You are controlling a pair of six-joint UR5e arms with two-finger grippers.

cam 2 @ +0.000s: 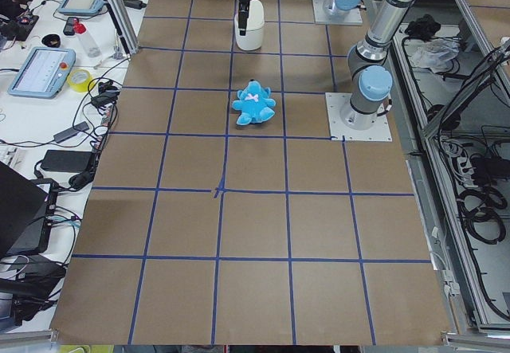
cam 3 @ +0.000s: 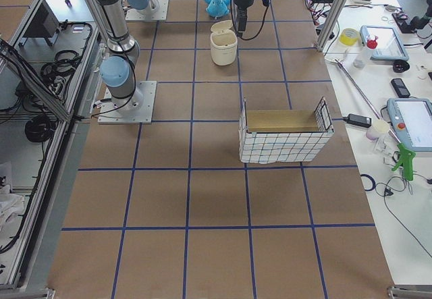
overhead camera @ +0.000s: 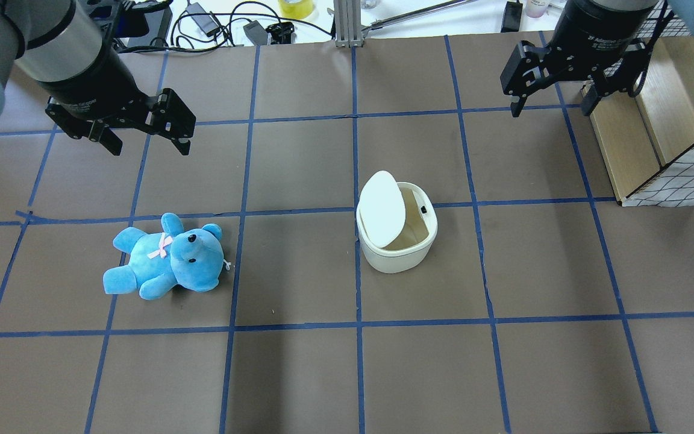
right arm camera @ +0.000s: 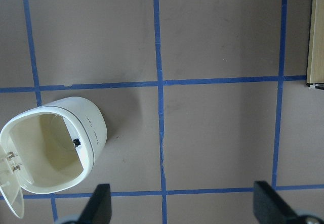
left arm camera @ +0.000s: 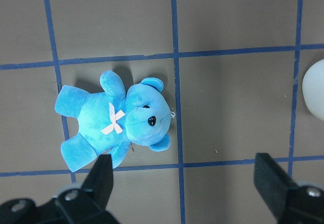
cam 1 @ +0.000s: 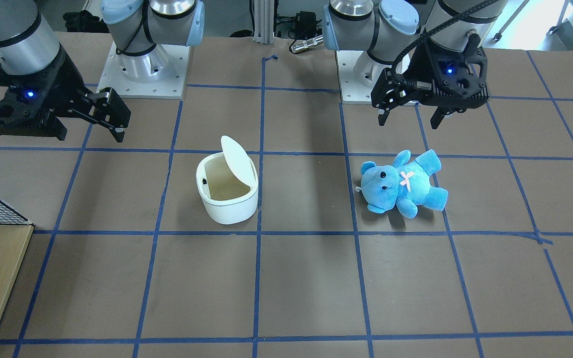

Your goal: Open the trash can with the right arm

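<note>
Taped table (cam 1: 306,288) fills the front view's foreground; behind it stands the can (cam 1: 227,204), lid (cam 1: 237,156) tipped up, bear (cam 1: 401,184) well apart. Overhead adds the right gripper (overhead camera: 550,110) near a wire box (overhead camera: 672,175) and the left gripper (overhead camera: 149,144) near the bear, both with jaws wide. Right wrist view shows the can's beige inside and a black catch (right arm camera: 77,142).

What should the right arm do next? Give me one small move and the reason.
Probably nothing more toward the bin: park the right gripper where it hangs. The trash can already has its lid tipped up and its beige inside exposed. The gripper is open, well apart from the can, and holds nothing.
</note>
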